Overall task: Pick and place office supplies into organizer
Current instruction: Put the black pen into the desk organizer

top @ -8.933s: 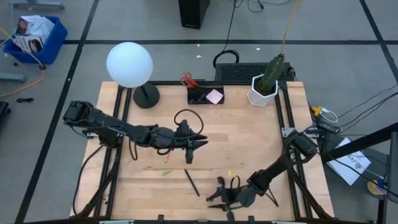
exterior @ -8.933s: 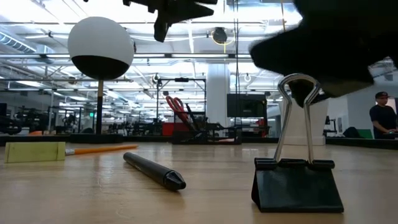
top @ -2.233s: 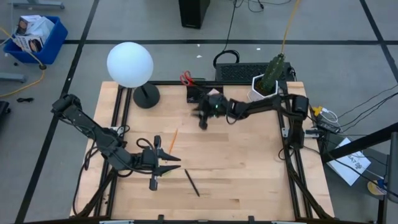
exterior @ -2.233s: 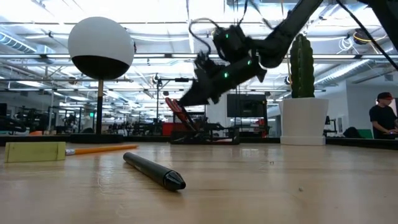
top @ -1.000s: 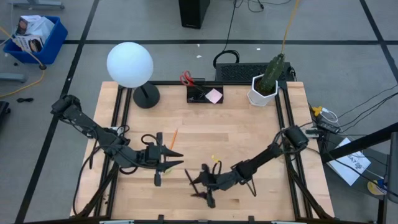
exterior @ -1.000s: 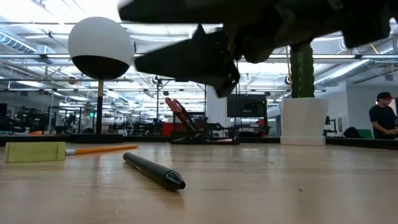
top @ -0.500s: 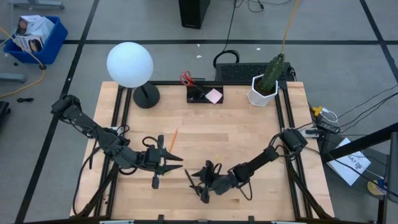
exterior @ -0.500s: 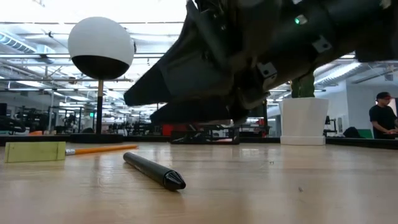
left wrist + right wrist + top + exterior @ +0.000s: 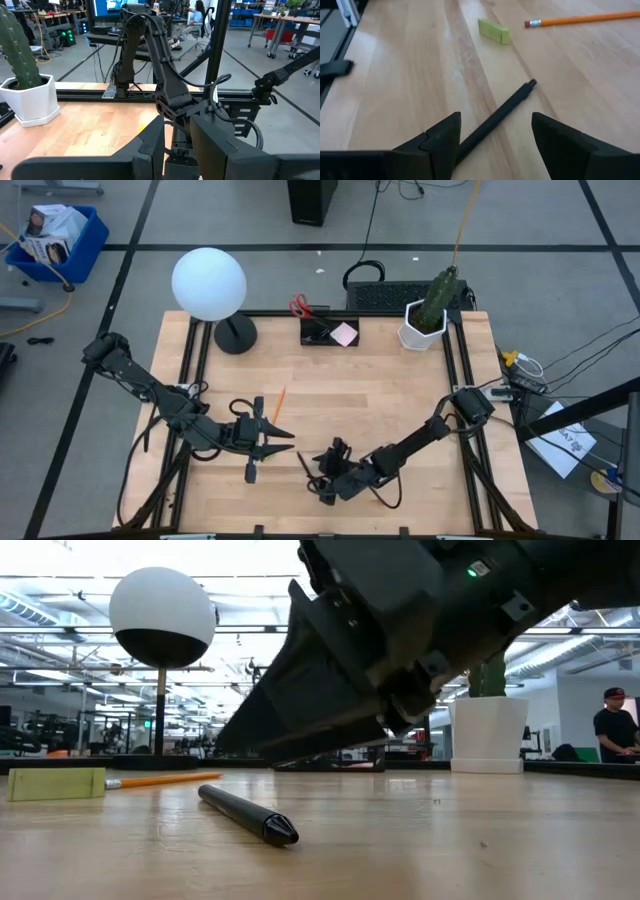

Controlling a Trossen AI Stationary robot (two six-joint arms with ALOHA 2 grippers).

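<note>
A black pen (image 9: pixel 303 464) (image 9: pixel 250 812) (image 9: pixel 510 105) lies flat on the wood table near its near edge. My right gripper (image 9: pixel 318 480) (image 9: pixel 240 745) (image 9: pixel 495 120) hovers just above it, open, one finger on each side of the pen. My left gripper (image 9: pixel 280 440) (image 9: pixel 177 122) waits partly open and empty to the pen's left. An orange pencil (image 9: pixel 278 402) (image 9: pixel 580 19) and a small green block (image 9: pixel 55 783) (image 9: pixel 494 30) lie on the table. The black organizer (image 9: pixel 318 335) stands at the far edge, holding red-handled scissors (image 9: pixel 300 308) and a pink pad (image 9: pixel 345 334).
A lamp with a white globe (image 9: pixel 208 283) and round black base (image 9: pixel 235 333) stands at the far left. A white pot with a cactus (image 9: pixel 422 328) stands right of the organizer. The two grippers are close together. A person (image 9: pixel 612 730) stands in the room behind.
My right gripper has moved a little toward the table's left edge and come down over the black pen, tipping its fingers lower until they straddle it. The pen, pencil and green block have stayed in place. My left arm has moved up and sideways.
</note>
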